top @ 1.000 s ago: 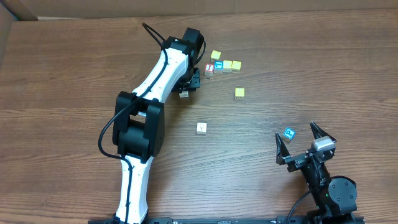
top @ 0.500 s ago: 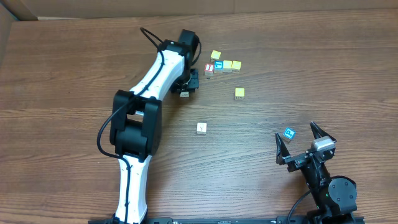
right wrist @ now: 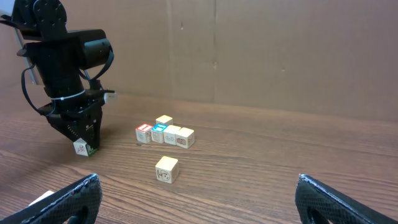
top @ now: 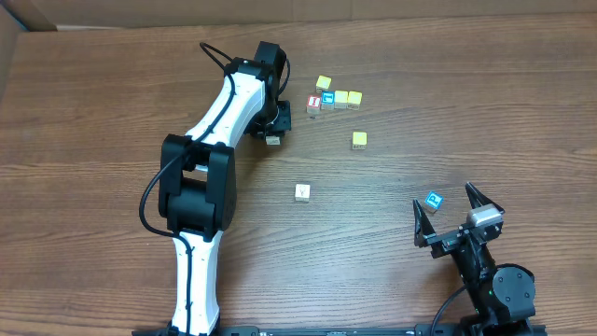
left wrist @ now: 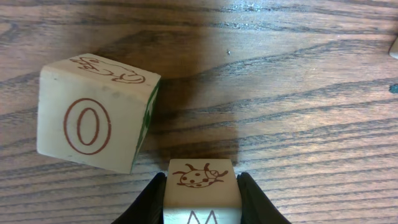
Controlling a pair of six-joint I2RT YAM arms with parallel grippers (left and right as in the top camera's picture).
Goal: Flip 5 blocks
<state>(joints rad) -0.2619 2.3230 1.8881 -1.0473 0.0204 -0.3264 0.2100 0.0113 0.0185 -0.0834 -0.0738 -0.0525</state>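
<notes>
My left gripper [left wrist: 201, 182] is shut on a cream block [left wrist: 200, 177] with a ladybug drawing and an M. From overhead that block shows at this gripper's fingertips. Beside it on the table lies a cream block with a red O [left wrist: 93, 121], hidden from above by the left arm. A lone cream block [top: 302, 191] and a lone yellow block [top: 359, 139] lie mid-table. A blue-faced block [top: 433, 200] lies on the table below the spread fingers of my open right gripper [top: 443, 195], which holds nothing [right wrist: 198, 182].
A cluster at the back holds a red-faced cube [top: 314, 103], a blue one [top: 327, 99], a cream one [top: 341, 98] and two yellow ones [top: 354, 97], [top: 323, 82]. The left arm [top: 201, 177] stretches diagonally across the table's left half.
The left arm has swung a little to the left and its jaws have closed in on the ladybug block. The right arm has not moved.
</notes>
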